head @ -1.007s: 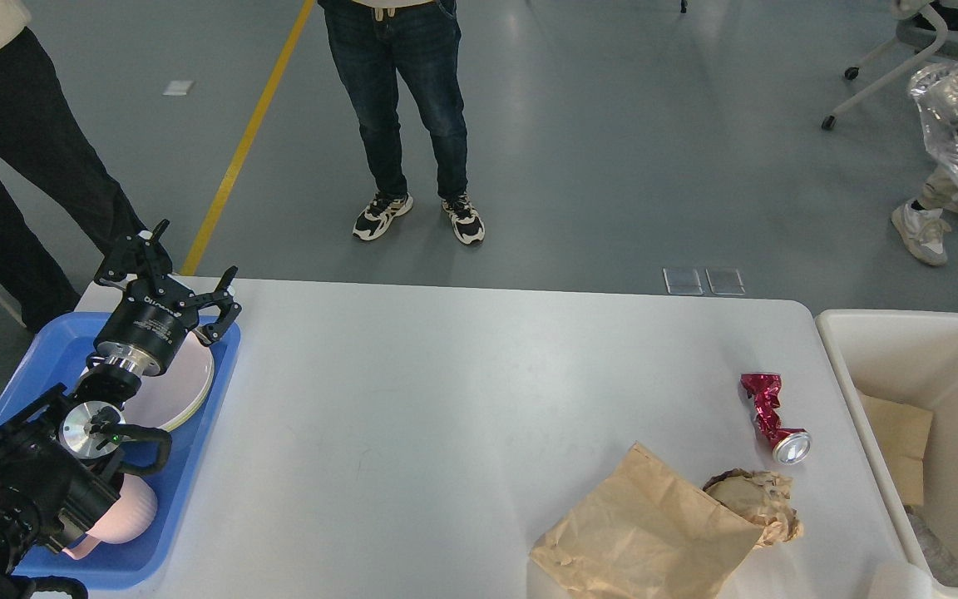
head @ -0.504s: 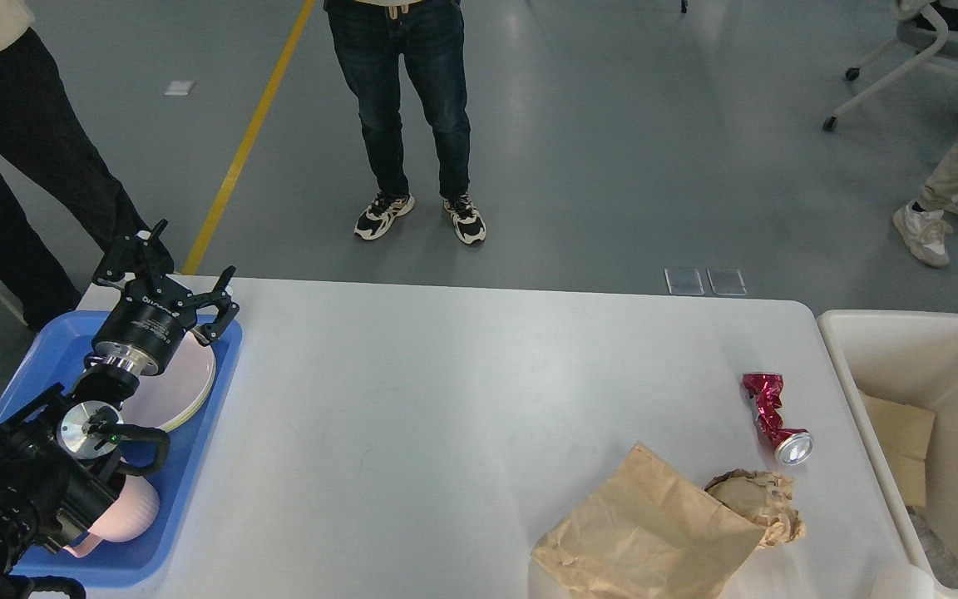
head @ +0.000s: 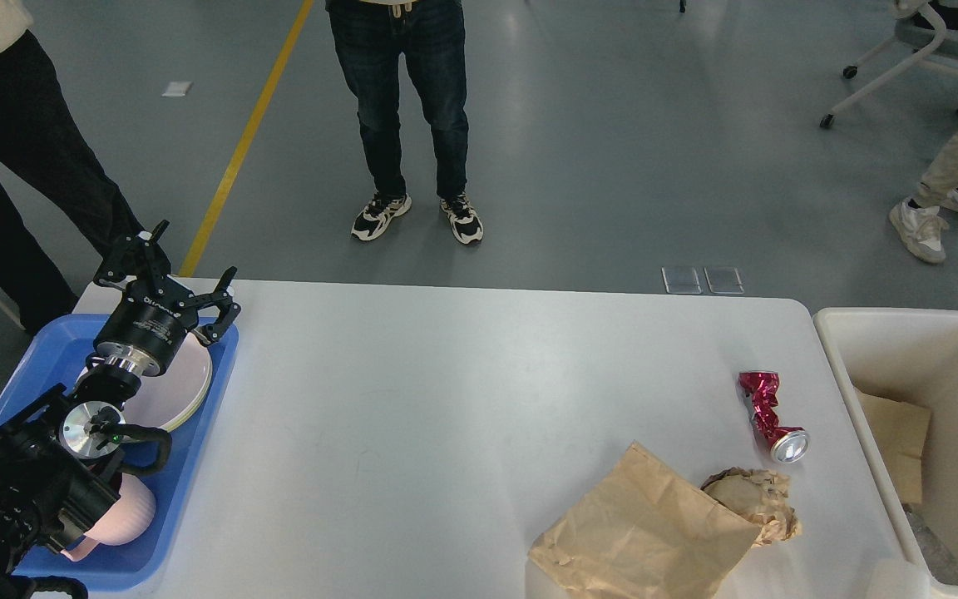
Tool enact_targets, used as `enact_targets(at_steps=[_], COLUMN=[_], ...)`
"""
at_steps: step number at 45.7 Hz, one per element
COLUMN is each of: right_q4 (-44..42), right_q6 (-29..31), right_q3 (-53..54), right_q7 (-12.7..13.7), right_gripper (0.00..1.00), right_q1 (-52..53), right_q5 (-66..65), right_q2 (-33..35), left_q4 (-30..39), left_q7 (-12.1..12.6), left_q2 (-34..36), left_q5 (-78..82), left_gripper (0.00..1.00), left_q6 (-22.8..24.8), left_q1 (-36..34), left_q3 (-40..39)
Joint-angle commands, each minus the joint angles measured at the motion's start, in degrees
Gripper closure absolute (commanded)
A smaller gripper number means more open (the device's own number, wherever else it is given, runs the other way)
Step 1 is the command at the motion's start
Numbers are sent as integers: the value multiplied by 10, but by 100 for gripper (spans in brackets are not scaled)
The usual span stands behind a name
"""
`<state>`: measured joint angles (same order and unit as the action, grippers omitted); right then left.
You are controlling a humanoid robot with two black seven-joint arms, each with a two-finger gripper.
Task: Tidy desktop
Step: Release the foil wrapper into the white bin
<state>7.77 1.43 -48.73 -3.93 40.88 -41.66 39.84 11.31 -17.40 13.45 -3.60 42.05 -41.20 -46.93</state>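
The white desktop (head: 446, 399) fills the middle of the head view. On its right part lie a crushed red can (head: 768, 414), a flat brown paper bag (head: 641, 532) and a crumpled brown paper ball (head: 755, 499). My left gripper (head: 184, 270) is open and empty, raised over the far end of a blue tray (head: 196, 441) at the table's left edge. The tray holds pale plates (head: 184, 391) and a pink cup (head: 125, 516). My right gripper is out of view.
A cream bin (head: 903, 333) with cardboard inside stands at the table's right edge. Several people stand on the grey floor beyond the table, one straight ahead (head: 404, 108), one at the far left (head: 22, 158). A wheeled chair is at the top right.
A silver foil bundle at the top right has gone out of view. My left arm and the things on the table have hardly moved.
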Motion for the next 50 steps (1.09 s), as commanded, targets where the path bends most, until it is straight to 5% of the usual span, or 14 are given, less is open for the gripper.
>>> enact_targets(at_steps=[1, 2, 4, 8, 19, 28, 39, 45, 50], right_q4=[-4, -5, -3, 1, 86, 346, 684, 816, 862], right_q6=[-29, -30, -32, -28, -20, 1, 326, 459, 514], right_q3=[17, 21, 23, 25, 25, -14, -137, -134, -134], right_q7=[0, 0, -1, 0, 0, 5, 19, 48, 50], right_gripper=[100, 88, 44, 0, 0, 0, 0, 0, 0], right_q1=[-36, -39, -41, -41, 16, 311, 840, 992, 1066], right_q5=[8, 9, 10, 10, 9, -31, -161, -154, -88], right_q2=[-34, -37, -42, -49, -33, 92, 151, 126, 64], left_q4=[-1, -1, -1, 0, -1, 0, 0, 0, -1], left_q7=[0, 0, 0, 0, 0, 0, 0, 0, 0], left_q2=[0, 0, 0, 0, 0, 0, 0, 1, 0], left_q5=[0, 0, 0, 0, 0, 0, 0, 0, 0], left_gripper=[0, 0, 0, 0, 0, 0, 0, 0, 0], left_q6=[1, 1, 1, 1, 1, 1, 1, 0, 0], left_q1=[0, 0, 0, 0, 0, 0, 0, 0, 0], left_q3=[-1, 0, 0, 0, -1, -1, 0, 0, 0])
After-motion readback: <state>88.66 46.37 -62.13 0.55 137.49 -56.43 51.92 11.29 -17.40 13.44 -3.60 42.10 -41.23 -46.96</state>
